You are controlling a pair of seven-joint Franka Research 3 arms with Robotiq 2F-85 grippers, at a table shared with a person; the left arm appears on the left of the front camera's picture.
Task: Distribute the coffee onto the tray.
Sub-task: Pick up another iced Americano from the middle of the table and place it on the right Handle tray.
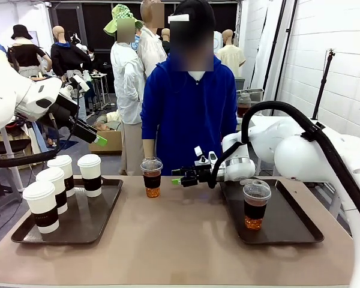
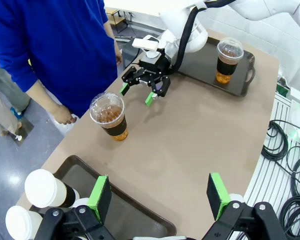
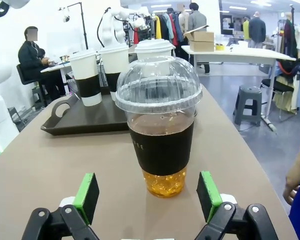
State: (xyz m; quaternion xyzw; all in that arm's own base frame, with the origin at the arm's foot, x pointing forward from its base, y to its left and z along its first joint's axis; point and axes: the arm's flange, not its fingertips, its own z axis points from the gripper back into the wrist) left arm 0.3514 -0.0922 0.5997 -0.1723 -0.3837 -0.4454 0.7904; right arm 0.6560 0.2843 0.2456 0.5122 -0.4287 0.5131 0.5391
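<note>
Brown drink fills the clear cup (image 1: 152, 178) that stands alone on the surface (image 1: 180, 252), and every place here is told from this cup. The right hand (image 1: 175, 177) is just beside it on its right, low and level, with its two fingers spread wide and nothing in them. I think the step now is to grab this cup. To do it well, the hand should slide straight in until a green pad sits on each side of the dark band. Then it should squeeze softly, because thin plastic bends. It should keep the cup upright so the drink does not slosh. Farther right of the cup lies a dark tray (image 1: 288, 237) with a second cup (image 1: 255, 205) of brown drink and room to spare. Left of the cup, another tray (image 1: 24, 237) holds four white paper cups (image 1: 90, 175) with lids; I cannot see inside them. The left hand (image 1: 101, 141) hangs high up on that side, open and holding nothing.
</note>
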